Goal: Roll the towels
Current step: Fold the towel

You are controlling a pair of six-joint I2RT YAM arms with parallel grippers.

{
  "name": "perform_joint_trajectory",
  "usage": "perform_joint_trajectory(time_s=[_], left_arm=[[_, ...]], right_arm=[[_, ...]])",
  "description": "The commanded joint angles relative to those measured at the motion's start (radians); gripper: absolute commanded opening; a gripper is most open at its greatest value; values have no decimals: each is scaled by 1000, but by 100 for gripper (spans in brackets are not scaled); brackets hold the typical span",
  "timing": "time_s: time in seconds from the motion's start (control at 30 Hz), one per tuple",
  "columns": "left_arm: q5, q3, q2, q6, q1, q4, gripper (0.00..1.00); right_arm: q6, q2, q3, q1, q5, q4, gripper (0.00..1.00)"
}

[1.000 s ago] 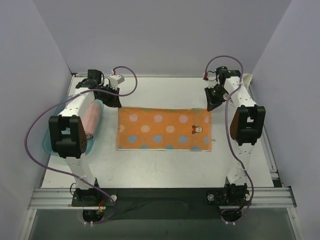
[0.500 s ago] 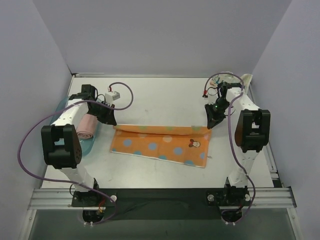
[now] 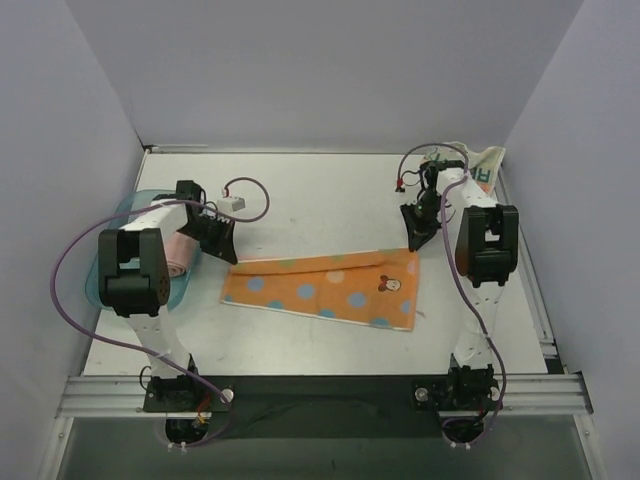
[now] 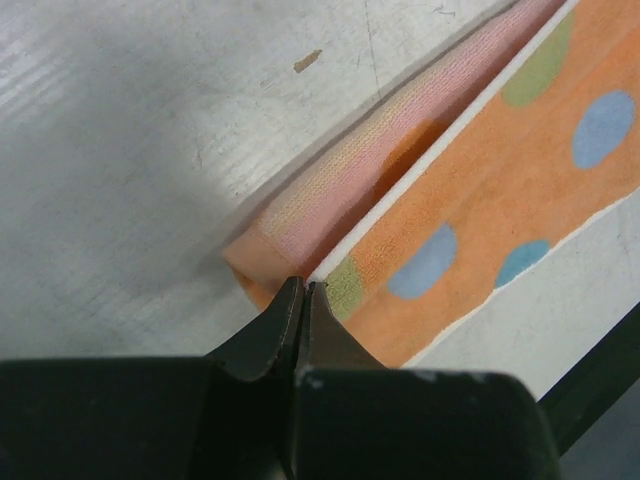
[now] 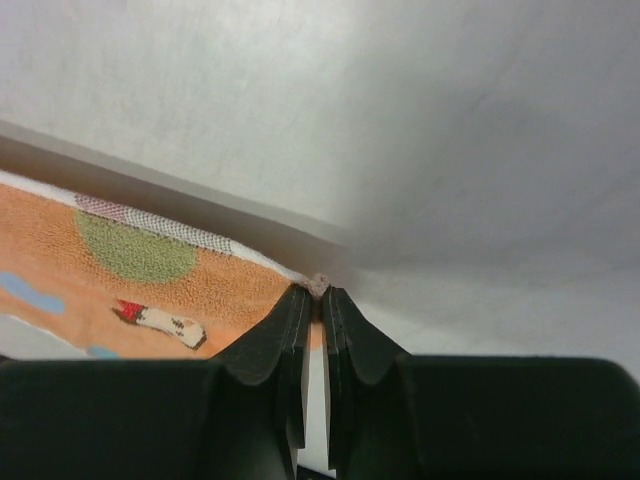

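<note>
The dotted towel [image 3: 330, 292], orange on top with a pastel striped underside, lies mid-table with its far edge turned over toward me. My left gripper [image 3: 222, 248] is shut on the towel's far left corner; the left wrist view shows the jaws [image 4: 305, 285] pinching the edge of the towel [image 4: 480, 200]. My right gripper [image 3: 412, 245] is shut on the far right corner, seen pinched in the right wrist view [image 5: 320, 290] with the towel [image 5: 150, 270] hanging left. A rolled plain pink towel [image 3: 180, 250] lies in the tray. The whitish lettered towel [image 3: 482, 165] sits at the back right.
The shallow teal tray [image 3: 128, 208] stands at the left edge beside the left arm. Grey walls close the table at back and both sides. Purple cables loop over both arms.
Both grippers closed on the far corners of the flat towel, lifted that edge and brought it toward me. The towel slid nearer and now lies partly folded over itself.
</note>
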Motion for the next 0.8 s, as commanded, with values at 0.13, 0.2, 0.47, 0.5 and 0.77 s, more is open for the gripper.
perform_joint_trajectory(time_s=[0.13, 0.2, 0.47, 0.5, 0.77], left_arm=[[-11, 203, 86, -98, -2, 74, 0], [-17, 268, 94, -102, -2, 69, 0], [-9, 238, -38, -41, -2, -9, 0], [-6, 217, -52, -37, -4, -12, 0], [-22, -19, -139, -15, -33, -18, 0]], right_arm=[[3, 103, 375, -39, 146, -62, 0], [-1, 103, 423, -42, 159, -72, 0], [-59, -127, 236, -44, 48, -82, 0], [-62, -141, 204, -39, 37, -85, 0], [-116, -198, -100, -7, 9, -102, 0]])
